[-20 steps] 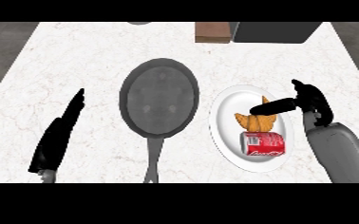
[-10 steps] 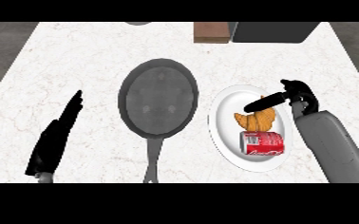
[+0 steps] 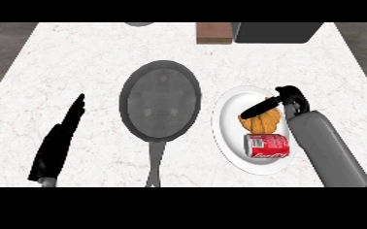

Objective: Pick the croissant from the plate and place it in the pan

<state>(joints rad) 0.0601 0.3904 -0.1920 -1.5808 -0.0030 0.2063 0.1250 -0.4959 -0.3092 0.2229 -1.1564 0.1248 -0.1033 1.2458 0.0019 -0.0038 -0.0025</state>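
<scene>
Bright, even light; faint soft shadows.

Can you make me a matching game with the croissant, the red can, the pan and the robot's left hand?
Things:
1. croissant
2. red can
3. pan
4. left hand

Places:
A. on the counter, left of the white plate, nothing in it
B. on its side at the plate's near end
C. resting open by the counter's left edge
D. on the plate, under the right hand

Pairs: 1-D, 2-B, 3-A, 4-C

Golden croissant (image 3: 262,122), red can (image 3: 268,145), white plate (image 3: 231,126), grey pan (image 3: 160,101).
</scene>
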